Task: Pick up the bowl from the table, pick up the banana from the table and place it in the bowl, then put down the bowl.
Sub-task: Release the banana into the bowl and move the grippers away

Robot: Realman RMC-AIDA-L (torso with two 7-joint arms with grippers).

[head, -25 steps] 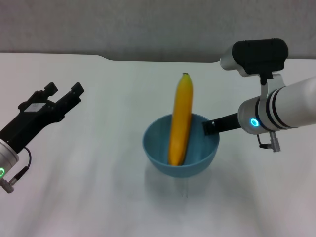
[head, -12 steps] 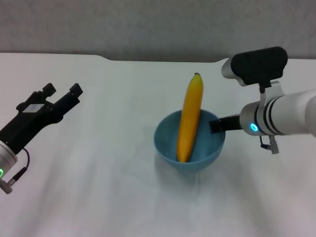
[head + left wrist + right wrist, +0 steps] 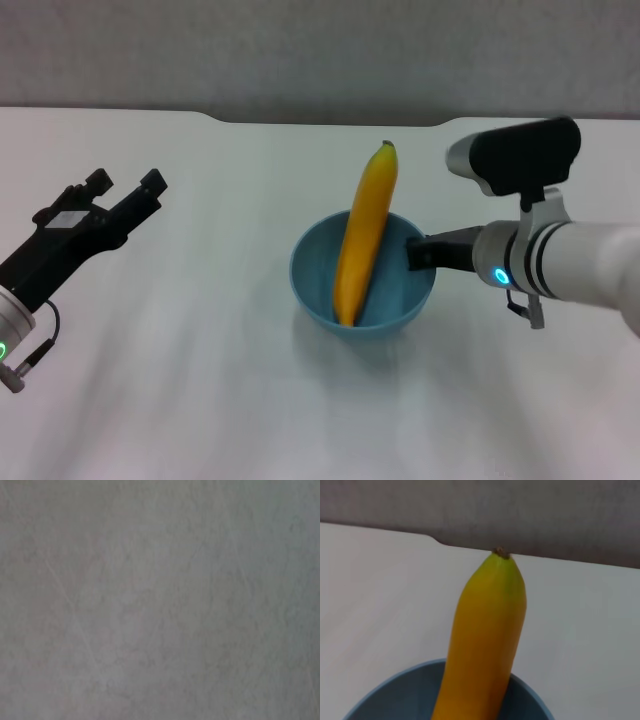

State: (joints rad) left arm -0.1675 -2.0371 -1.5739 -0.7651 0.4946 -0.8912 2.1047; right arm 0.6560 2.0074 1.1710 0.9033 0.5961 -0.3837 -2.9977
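The light-blue bowl (image 3: 388,305) is held just above the middle of the white table (image 3: 200,390), its shadow tight under it. The yellow banana (image 3: 362,235) stands slanted in the bowl, its stem end sticking out over the far rim. My right gripper (image 3: 418,253) is shut on the bowl's right rim. In the right wrist view the banana (image 3: 487,645) rises out of the bowl (image 3: 385,695). My left gripper (image 3: 125,185) is open and empty at the far left, well away from the bowl.
A dark notch (image 3: 330,122) runs along the table's far edge, with a grey wall behind it. The left wrist view shows only a plain grey surface.
The bowl with the banana swung right, then back left and down toward the table. Its shadow has closed up under it. The left arm has not moved.
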